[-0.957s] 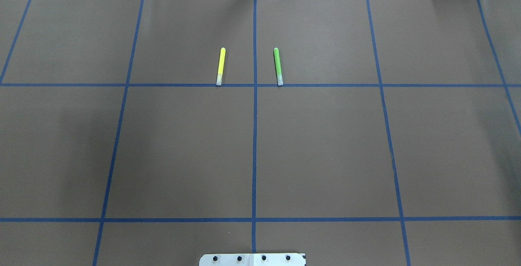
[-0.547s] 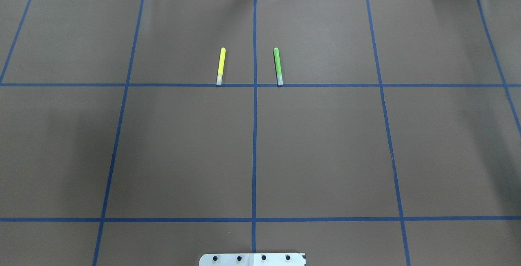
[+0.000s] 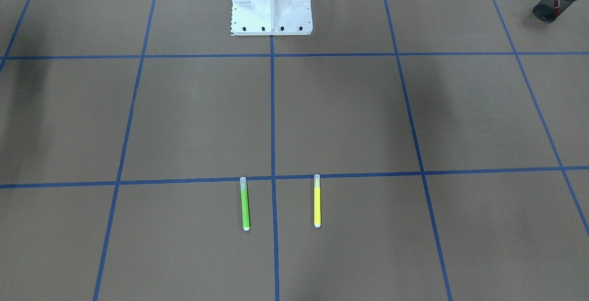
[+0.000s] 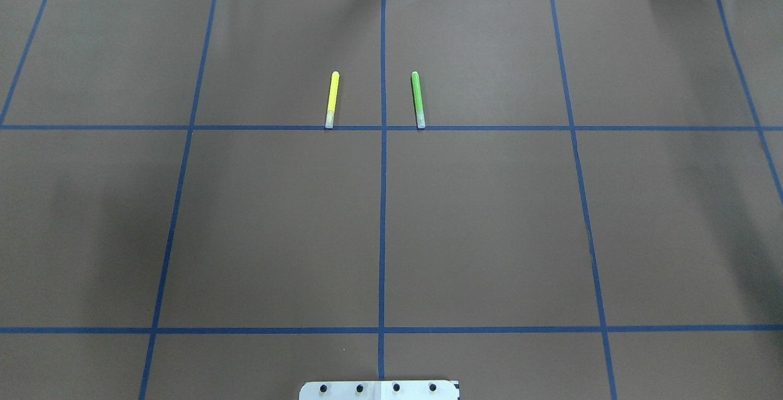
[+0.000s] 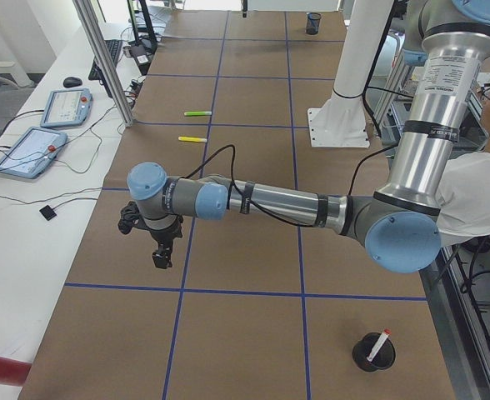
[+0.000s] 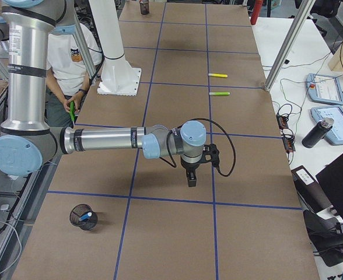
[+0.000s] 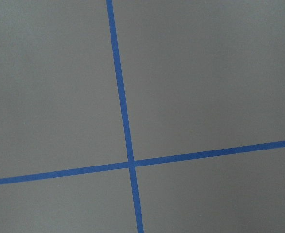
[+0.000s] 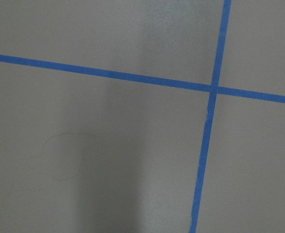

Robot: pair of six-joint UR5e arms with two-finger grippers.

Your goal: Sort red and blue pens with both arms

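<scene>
Bright, even overhead light; soft shadows on the table (image 4: 477, 216); sharp focus throughout.

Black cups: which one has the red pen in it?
The mesh cup on the robot's left side; a red-capped pen sticks out of it. The other cup, on the right side, holds a blue pen.

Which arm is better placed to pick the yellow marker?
Left, probably: the yellow marker lies left of the centre line, where the left gripper hangs; the right gripper hangs across it.
</scene>
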